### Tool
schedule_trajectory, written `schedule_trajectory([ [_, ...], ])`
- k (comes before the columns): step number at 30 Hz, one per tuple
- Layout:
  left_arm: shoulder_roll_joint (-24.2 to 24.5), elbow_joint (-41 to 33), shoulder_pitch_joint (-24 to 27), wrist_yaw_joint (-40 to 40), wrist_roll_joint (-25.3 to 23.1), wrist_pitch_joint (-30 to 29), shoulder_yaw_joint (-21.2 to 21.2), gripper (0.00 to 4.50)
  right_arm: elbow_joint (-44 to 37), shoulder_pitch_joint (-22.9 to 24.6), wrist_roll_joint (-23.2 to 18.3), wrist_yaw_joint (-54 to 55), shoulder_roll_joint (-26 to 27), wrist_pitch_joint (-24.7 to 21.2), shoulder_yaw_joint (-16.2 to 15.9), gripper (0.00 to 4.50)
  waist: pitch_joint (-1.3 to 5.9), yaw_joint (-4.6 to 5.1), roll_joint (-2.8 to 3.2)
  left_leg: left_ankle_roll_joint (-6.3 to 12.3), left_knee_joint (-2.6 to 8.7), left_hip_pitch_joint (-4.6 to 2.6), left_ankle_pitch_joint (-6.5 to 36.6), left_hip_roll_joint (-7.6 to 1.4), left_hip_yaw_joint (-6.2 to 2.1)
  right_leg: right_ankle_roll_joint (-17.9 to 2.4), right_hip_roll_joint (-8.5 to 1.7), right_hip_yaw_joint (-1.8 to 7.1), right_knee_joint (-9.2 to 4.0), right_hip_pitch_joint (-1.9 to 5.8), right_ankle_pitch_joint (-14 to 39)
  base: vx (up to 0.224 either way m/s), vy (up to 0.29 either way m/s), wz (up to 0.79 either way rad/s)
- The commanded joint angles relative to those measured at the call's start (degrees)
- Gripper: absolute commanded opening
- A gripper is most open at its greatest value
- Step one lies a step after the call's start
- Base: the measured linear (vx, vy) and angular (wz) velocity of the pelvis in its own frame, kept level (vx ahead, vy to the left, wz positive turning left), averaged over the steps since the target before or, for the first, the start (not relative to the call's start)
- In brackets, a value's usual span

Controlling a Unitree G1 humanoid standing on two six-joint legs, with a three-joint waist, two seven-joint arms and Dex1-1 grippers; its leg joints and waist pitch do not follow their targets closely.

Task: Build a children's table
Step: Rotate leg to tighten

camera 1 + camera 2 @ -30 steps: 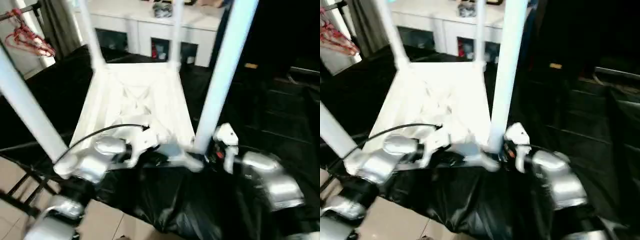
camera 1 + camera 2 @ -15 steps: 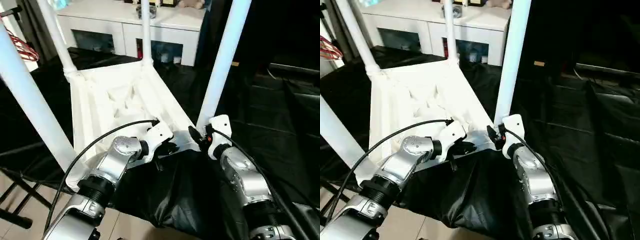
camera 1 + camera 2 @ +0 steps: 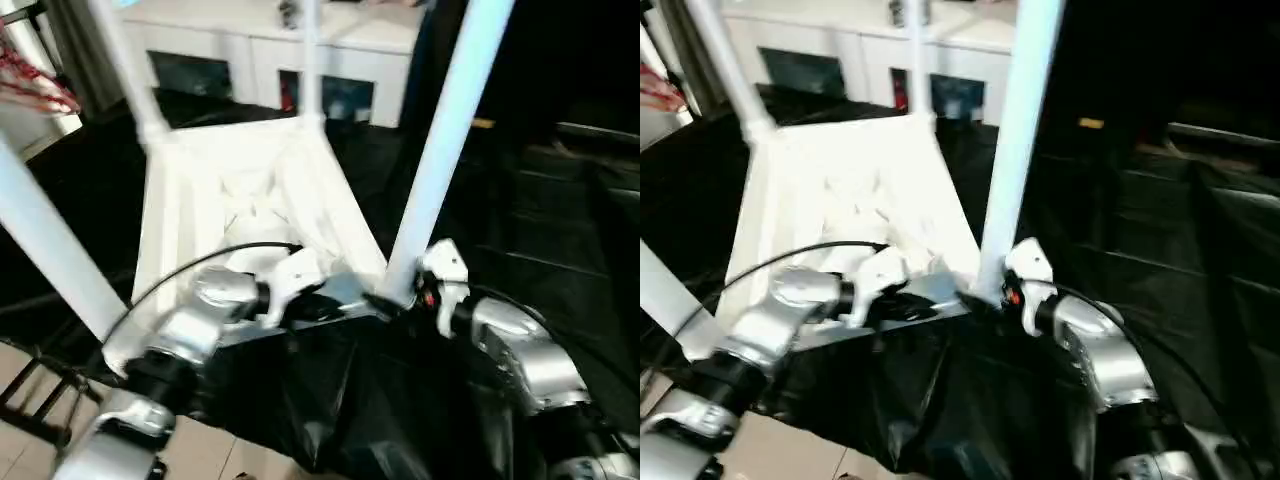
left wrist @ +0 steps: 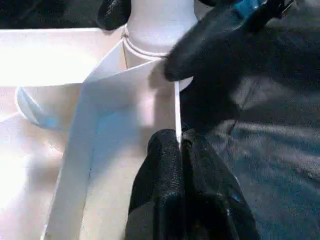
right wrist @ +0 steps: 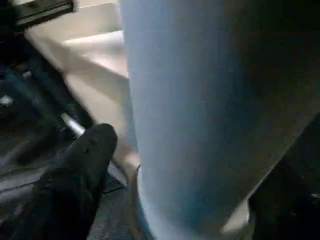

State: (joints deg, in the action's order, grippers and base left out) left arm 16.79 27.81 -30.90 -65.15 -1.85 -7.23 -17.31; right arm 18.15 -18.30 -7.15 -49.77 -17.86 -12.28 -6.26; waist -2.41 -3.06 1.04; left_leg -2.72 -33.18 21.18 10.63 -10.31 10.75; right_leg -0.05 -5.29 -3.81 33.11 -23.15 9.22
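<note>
The white children's table (image 3: 250, 200) lies upside down on black cloth with its ribbed underside up and four legs standing in the corner sockets. My left gripper (image 4: 180, 145) is shut on the thin near rim of the top, close to the near right corner (image 3: 335, 300). The near right leg (image 3: 440, 150) rises from that corner. My right gripper (image 5: 185, 170) is shut on this leg at its base, with one black finger (image 5: 75, 175) on each side. A right finger (image 4: 210, 40) also shows beside the socket in the left wrist view.
A white cabinet (image 3: 260, 50) with glass doors stands behind the table. Red hangers (image 3: 35, 85) hang at the far left. Black cloth (image 3: 520, 220) spreads out to the right. Tiled floor (image 3: 30, 440) and a black stand show at the near left.
The whole picture has shifted and blurred, so the camera moved. Both grippers keep their holds on the near rim and the near right leg.
</note>
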Motion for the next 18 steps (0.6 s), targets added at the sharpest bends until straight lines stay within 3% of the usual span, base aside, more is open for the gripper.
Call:
schedule_trajectory([
  [1, -0.22, -3.51, -0.64, -3.75, 2.04, 1.41, -1.23, 0.0, 0.3, 0.37, -0.09, -3.02, -0.74, -1.27, -1.73, 4.19, 3.64, 0.0, -0.17, 5.03, 3.5, -0.56, 9.19, -2.81, -0.71, -15.51, -3.09, 2.36, -2.61, 2.99, 5.4, 0.0, 0.0, 0.0],
  [2, 0.47, -3.34, -0.65, -4.99, 2.28, 1.53, -1.43, 0.0, 0.38, -0.09, -0.53, -4.43, -1.6, -1.49, -1.83, 4.19, 3.64, -0.09, 0.15, 4.97, 3.49, -0.62, 9.2, -2.84, -0.74, -15.61, -3.09, 2.34, -2.58, 2.98, 5.53, 0.0, 0.0, 0.0],
  [3, 1.11, -2.99, -0.74, -6.0, 2.45, 1.8, -1.55, 0.0, 0.57, -0.57, -0.8, -5.68, -2.42, -1.46, -2.02, 3.94, 3.63, -0.16, 0.03, 4.88, 3.52, -0.68, 9.6, -2.86, -0.7, -15.74, -2.98, 2.25, -2.6, 3.06, 6.06, 0.0, 0.0, 0.0],
  [6, 1.63, -2.56, -0.9, -6.63, 2.51, 2.13, -1.55, 0.0, 0.82, -0.95, -0.71, -6.54, -3.05, -1.05, -2.27, 3.87, 3.41, -0.3, 0.08, 3.84, 3.72, -0.87, 12.15, -3.02, -0.65, -15.37, -2.98, 2.29, -2.95, 2.83, 9.52, 0.0, 0.0, 0.0],
  [9, 3.06, -2.01, -1.26, -9.28, 3.17, 2.05, -1.72, 0.0, 1.18, -1.49, -1.18, -8.96, -4.17, -0.95, -3.17, 3.45, 3.33, -0.41, -0.03, 2.7, 3.87, -0.98, 13.8, -3.06, -0.58, -14.62, -3.03, 2.34, -3.12, 2.79, 12.41, 0.0, 0.0, 0.0],
  [15, 3.2, -1.59, -1.4, -9.45, 2.86, 2.1, -1.63, 0.0, 2.05, -1.37, 0.07, -9.75, -4.38, 0.27, -4.12, 2.98, 3.44, -0.44, 0.12, 2.06, 3.79, -0.92, 13.54, -3.06, -0.5, -14.42, -3.09, 2.39, -3.0, 2.74, 11.71, 0.0, 0.0, 0.0],
  [18, 3.33, -1.74, -1.24, -9.67, 2.94, 2.19, -1.85, 0.0, 2.53, -1.33, 0.44, -10.1, -4.53, 1.07, -4.76, 2.71, 3.47, -0.42, -0.15, 2.29, 3.73, -0.88, 13.09, -3.05, -0.45, -14.43, -3.08, 2.37, -2.97, 2.79, 11.32, 0.0, 0.0, 0.0],
])
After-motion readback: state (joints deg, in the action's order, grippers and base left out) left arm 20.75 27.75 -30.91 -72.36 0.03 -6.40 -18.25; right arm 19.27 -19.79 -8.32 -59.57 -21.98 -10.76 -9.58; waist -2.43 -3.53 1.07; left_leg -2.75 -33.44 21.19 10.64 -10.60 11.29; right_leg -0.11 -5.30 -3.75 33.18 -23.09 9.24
